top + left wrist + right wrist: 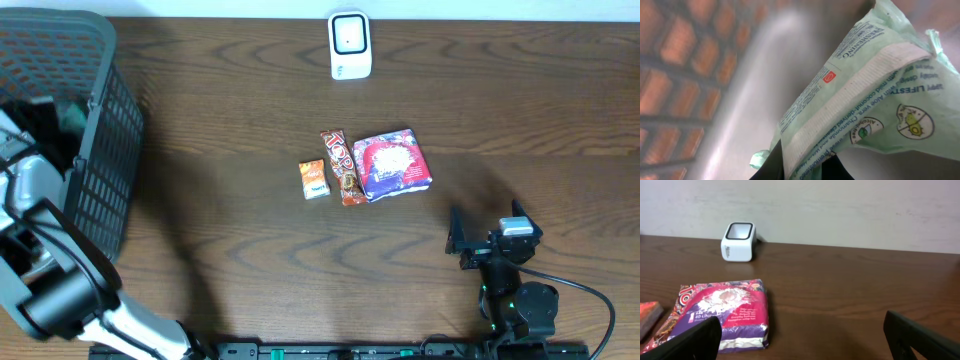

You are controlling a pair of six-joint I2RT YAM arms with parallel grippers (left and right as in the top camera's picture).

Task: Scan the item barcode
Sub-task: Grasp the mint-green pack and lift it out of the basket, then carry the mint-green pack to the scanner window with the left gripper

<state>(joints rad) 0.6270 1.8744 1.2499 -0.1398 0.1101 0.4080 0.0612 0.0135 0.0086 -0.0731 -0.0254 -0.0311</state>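
Closest to the left wrist lens: a pale green wet-wipe packet [865, 100] fills the right half of that view. It is tilted, with its white seam strip running diagonally and print naming chamomile, coconut and aloe vera legible. Left gripper [804, 169] is clenched on the packet's lower edge; two dark fingers [769, 170] show at the bottom of the frame with the film pinched between them. Behind the packet lie the grey floor and lattice wall of a dark plastic basket [685, 90], both blurred. Overhead view places the basket [105, 160] at the far left of the wooden table [250, 240], with the left arm reaching into it. A trace of green shows inside, but the grip itself cannot be resolved from above. No barcode can be made out on the packet's visible face. Barcode scanner [350, 45], white, stands upright at the table's far edge, well apart from the basket. Near the table's centre three items lie side by side: an orange sachet [314, 179], a candy bar [341, 167] just beside it, and a purple pack [392, 164] touching the bar's other side. Right gripper [485, 225] sits near the front right, jaws released and spread wide. It points toward the table's far edge, with the purple pack [725, 312] and the scanner [738, 242] off to its left.
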